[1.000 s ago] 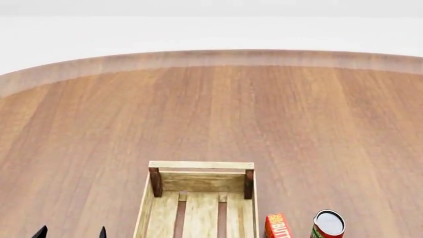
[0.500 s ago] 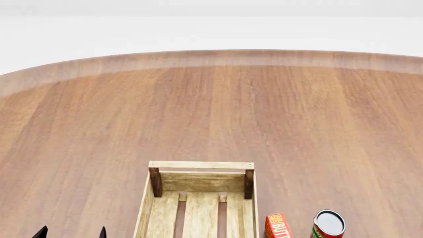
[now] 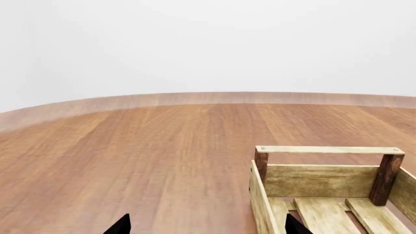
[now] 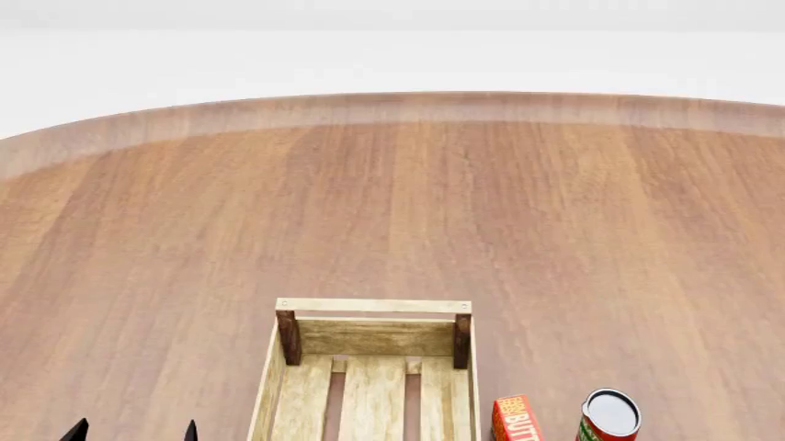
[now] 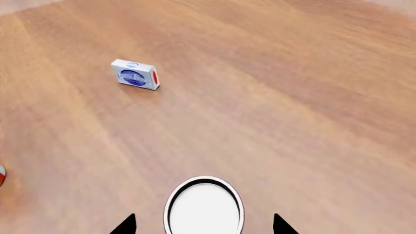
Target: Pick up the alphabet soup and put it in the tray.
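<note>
The tray [image 4: 373, 306], a light-wood slatted crate with dark corner posts, sits at the near middle of the table and also shows in the left wrist view [image 3: 325, 150]. My left gripper [image 4: 132, 432] is open and empty just left of the tray; in its own view [image 3: 206, 227] one fingertip lies over the tray's near wall. My right gripper [image 5: 204, 227] is open, out of the head view. A can [image 5: 204, 204] stands upright between its fingertips, untouched; only its white top with a dark rim shows. Its label is hidden, so I cannot tell if it is the alphabet soup.
A red-and-green tomato can [image 4: 609, 415] and an orange butter box [image 4: 517, 419] stand right of the tray. A small blue-and-white box [image 5: 135, 74] lies farther out in the right wrist view. The round wooden table's far edge [image 4: 392, 103] curves across the back.
</note>
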`<state>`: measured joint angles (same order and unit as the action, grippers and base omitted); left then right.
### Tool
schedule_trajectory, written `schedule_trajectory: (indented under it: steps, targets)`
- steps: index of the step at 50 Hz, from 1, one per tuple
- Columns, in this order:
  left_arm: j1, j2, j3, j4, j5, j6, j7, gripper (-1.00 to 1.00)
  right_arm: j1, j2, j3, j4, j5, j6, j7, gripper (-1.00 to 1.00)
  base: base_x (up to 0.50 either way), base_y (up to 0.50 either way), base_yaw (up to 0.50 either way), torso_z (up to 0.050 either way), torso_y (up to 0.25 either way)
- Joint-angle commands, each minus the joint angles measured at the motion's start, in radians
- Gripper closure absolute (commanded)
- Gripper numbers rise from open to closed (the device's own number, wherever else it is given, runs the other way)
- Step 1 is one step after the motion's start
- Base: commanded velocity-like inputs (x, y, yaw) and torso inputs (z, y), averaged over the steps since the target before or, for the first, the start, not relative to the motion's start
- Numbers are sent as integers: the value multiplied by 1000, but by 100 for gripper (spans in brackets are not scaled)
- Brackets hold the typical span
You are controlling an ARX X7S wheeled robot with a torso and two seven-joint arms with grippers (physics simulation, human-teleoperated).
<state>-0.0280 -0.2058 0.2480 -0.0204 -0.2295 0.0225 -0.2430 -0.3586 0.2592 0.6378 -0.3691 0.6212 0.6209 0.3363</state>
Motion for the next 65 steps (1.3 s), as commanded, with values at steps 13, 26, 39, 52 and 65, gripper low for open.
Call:
schedule_trajectory:
  steps: [13, 26, 39, 52, 65]
  targets:
    - [-3, -7, 10, -2, -8, 1, -10, -100, 29, -21, -62, 77, -45, -43, -3, -100, 0, 0, 0, 0, 0]
    - [-6, -11, 15, 0, -13, 0, -14, -100, 50, -21, -76, 131, -60, -71, -11, -100, 0, 0, 0, 0, 0]
    - [-7, -15, 21, -1, -16, 3, -18, -100, 87, -7, -81, 186, -74, -88, -6, -100, 0, 0, 0, 0, 0]
    - [-8, -18, 25, -5, -21, 6, -22, -100, 104, 3, -85, 221, -83, -97, -4, -100, 0, 0, 0, 0, 0]
    - [-10, -21, 29, -7, -25, 8, -26, -100, 120, 10, -103, 269, -100, -115, -9, -100, 0, 0, 0, 0, 0]
